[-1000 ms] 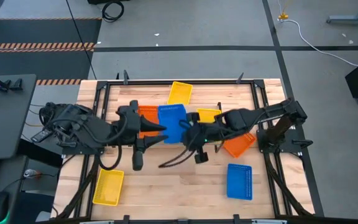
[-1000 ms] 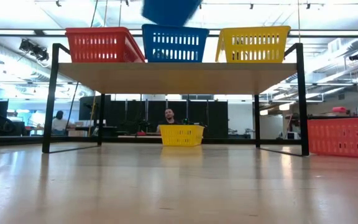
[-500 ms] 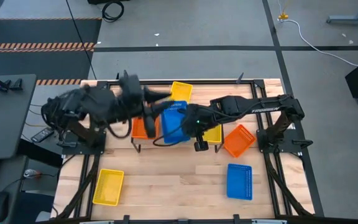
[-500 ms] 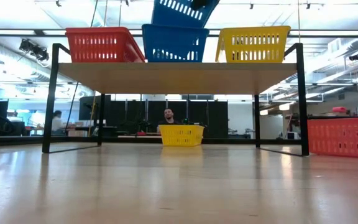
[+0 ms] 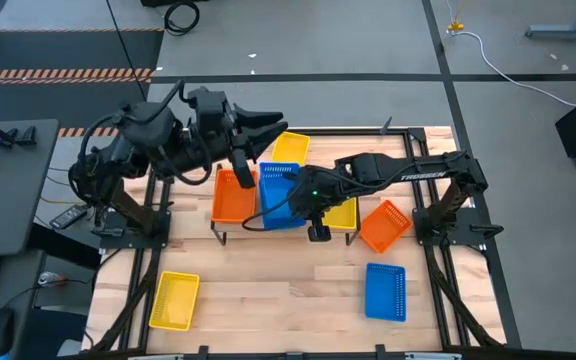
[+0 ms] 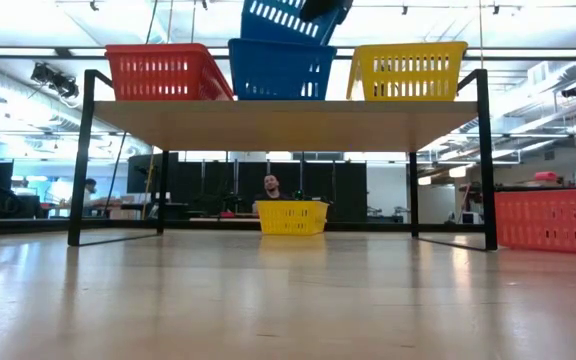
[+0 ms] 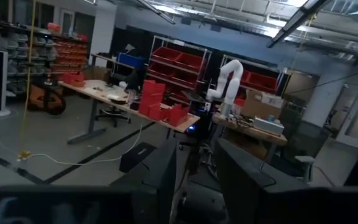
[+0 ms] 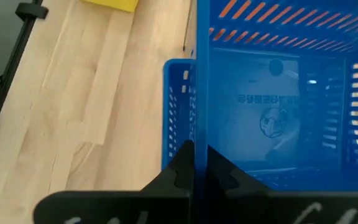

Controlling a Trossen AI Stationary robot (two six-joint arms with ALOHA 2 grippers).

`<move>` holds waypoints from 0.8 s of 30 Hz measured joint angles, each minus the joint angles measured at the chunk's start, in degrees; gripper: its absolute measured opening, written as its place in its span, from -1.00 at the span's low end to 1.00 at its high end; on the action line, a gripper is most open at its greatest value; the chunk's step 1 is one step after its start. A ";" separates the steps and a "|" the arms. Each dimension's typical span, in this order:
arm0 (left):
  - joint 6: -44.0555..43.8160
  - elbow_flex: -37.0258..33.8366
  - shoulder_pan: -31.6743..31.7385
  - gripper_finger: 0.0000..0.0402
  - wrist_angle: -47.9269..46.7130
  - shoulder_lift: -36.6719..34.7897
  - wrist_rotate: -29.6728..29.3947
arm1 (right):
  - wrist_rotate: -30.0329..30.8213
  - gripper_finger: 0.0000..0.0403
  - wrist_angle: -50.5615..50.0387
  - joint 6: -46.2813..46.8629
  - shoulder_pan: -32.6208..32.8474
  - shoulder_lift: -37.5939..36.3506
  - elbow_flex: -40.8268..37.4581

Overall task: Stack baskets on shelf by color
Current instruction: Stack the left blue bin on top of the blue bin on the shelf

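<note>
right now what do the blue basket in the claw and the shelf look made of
The blue basket pinched in the right claw looks like moulded plastic, smooth and slightly glossy: its thin walls are pierced with even slots and light shows through. The shelf appears to be a light wood board, matte, on thin black legs that look like metal.

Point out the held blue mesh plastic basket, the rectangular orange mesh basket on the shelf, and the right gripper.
Held blue mesh plastic basket (image 6: pixel 286 19): low view, its slotted side wall.
Rectangular orange mesh basket on the shelf (image 5: pixel 232 197): high view, its floor.
Right gripper (image 8: pixel 193 163): right wrist view, between the fingertips, at the held basket's wall.
</note>
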 joint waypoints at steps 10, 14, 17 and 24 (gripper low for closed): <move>-1.03 -0.01 -0.18 -0.42 1.04 0.00 0.07 | -1.33 -0.89 -0.07 2.43 -0.05 0.00 -0.22; -0.41 -0.01 -0.18 -0.42 0.88 0.00 0.07 | -1.33 -0.88 -0.07 2.43 -0.09 0.00 -0.22; 2.00 -0.01 -0.18 -0.42 0.61 -0.02 -0.07 | -1.39 -0.84 0.00 2.53 -0.05 0.00 -0.22; 3.10 -0.05 -0.07 -0.42 -8.27 -4.06 -0.05 | -3.93 -0.54 0.17 6.20 -0.06 0.00 -0.22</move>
